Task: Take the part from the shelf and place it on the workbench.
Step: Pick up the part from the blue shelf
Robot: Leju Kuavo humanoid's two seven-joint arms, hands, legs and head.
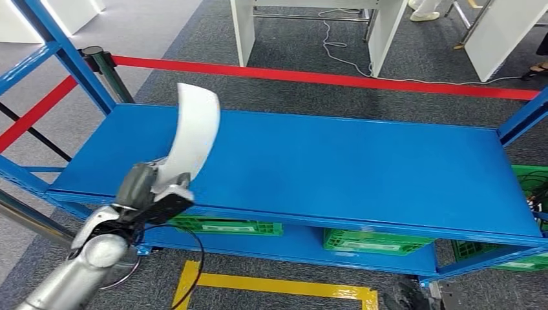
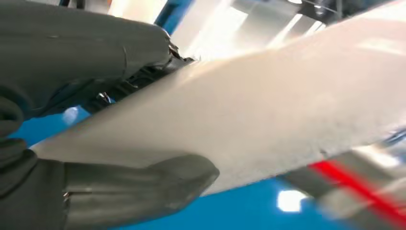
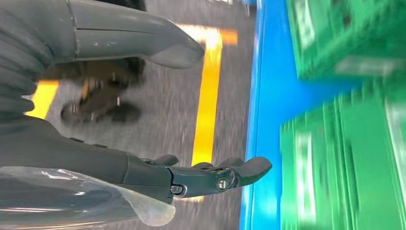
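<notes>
a: closest to us, the left hand (image 1: 150, 194) has the white curved part (image 1: 192, 132) by its lower end, thumb on one face and fingers on the other, so it's pinched flat across the thickness.

b: why hold it so low down?

a: my guess is that keeps the long curved end free and standing up above the blue shelf (image 1: 336, 168), over the front left corner, not touching the deck. from the wrist camera the part (image 2: 268, 105) runs straight out past the thumb (image 2: 143, 184), so the grip looks like a clamp on the broad faces, which should stop it twisting.

b: and the other one?

a: the right hand (image 3: 191, 172) hangs low by the floor, fingers loosely apart with nothing in them, beside the yellow floor tape (image 3: 208, 96) and the green crates (image 3: 354, 143) on the lower tier.

b: so the part's off the shelf?

a: lifted clear, i'd say. the placing half isn't done yet. farther back there's the red barrier tape (image 1: 323, 77) behind the rack, then white table legs (image 1: 381, 29) on the carpet.
</notes>
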